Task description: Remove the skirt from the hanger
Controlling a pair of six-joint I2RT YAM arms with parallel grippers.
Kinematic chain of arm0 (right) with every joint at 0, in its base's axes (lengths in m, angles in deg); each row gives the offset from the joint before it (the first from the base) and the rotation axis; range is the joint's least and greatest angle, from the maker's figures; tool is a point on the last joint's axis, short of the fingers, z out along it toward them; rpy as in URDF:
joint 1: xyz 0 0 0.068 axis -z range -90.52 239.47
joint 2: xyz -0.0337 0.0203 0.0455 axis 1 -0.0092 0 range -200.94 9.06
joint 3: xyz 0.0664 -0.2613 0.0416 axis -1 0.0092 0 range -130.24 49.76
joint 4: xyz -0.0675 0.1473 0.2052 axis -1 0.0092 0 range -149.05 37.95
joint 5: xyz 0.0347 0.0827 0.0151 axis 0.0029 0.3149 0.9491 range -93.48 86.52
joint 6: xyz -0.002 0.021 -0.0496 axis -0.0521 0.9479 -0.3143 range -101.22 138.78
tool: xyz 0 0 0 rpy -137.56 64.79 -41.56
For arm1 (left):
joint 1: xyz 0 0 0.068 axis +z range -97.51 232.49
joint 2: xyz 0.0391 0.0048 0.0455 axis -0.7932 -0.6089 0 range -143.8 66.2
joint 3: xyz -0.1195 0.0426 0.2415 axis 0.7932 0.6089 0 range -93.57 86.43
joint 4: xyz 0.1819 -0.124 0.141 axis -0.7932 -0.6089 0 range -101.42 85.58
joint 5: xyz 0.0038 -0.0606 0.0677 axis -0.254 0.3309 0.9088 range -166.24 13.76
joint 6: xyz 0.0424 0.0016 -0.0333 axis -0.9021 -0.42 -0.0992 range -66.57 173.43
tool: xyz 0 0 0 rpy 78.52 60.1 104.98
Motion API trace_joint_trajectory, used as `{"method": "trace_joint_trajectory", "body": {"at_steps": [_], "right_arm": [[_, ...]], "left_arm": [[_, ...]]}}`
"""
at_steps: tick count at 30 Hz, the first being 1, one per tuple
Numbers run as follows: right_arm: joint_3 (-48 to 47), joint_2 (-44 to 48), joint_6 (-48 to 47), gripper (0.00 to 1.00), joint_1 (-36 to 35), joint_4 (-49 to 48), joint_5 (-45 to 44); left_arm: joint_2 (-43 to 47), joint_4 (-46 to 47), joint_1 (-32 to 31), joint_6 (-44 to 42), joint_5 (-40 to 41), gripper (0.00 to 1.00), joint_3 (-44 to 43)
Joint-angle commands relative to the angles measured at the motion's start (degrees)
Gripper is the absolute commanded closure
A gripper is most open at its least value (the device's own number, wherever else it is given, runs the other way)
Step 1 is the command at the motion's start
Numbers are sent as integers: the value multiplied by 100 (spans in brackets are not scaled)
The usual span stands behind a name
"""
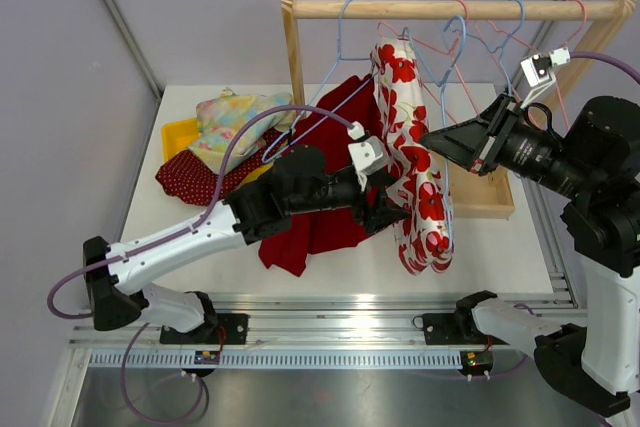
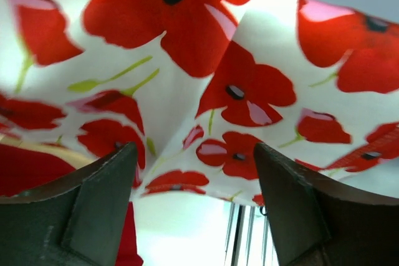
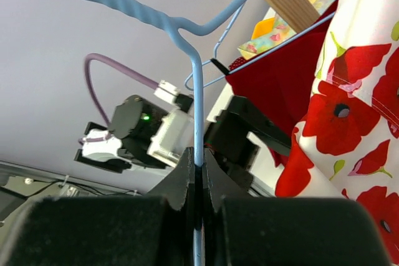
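Pinches the blue wire hanger (image 3: 197, 91) just below the wooden rail (image 1: 450, 9) with the right gripper (image 3: 198, 169), jaws closed on the wire, to steady it. Holds the left gripper (image 2: 194, 152) spread wide at the poppy-print skirt (image 1: 420, 187) hanging under that rail, likely for pulling it off.

Hangers (image 3: 197, 104) maybe five; garments (image 1: 415, 177) four; rack (image 1: 440, 9) one.
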Motion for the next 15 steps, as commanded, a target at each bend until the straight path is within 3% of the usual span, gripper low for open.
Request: {"method": "trace_joint_trajectory", "body": {"at_steps": [1, 4, 5, 6, 10, 14, 15], "right_arm": [[-150, 90, 243, 100, -27, -747, 489], [-124, 116, 313, 100, -27, -800, 533], [-106, 116, 322, 100, -36, -826, 542], [-71, 116, 305, 100, -27, -827, 533], [-228, -15, 139, 100, -27, -774, 306], [-492, -235, -81, 100, -27, -686, -55], [-553, -314, -126, 100, -27, -695, -125]], "left_arm": [[-251, 514, 25, 17, -684, 27, -389], [-471, 804, 60, 131, -966, 51, -530], [-550, 857, 60, 167, -984, 80, -583], [-586, 866, 60, 237, -993, 98, -627], [-464, 866, 51, 386, -949, 100, -435], [125, 1120, -281, 659, -617, 100, 653], [404, 1182, -396, 816, -337, 100, 1291]]}}
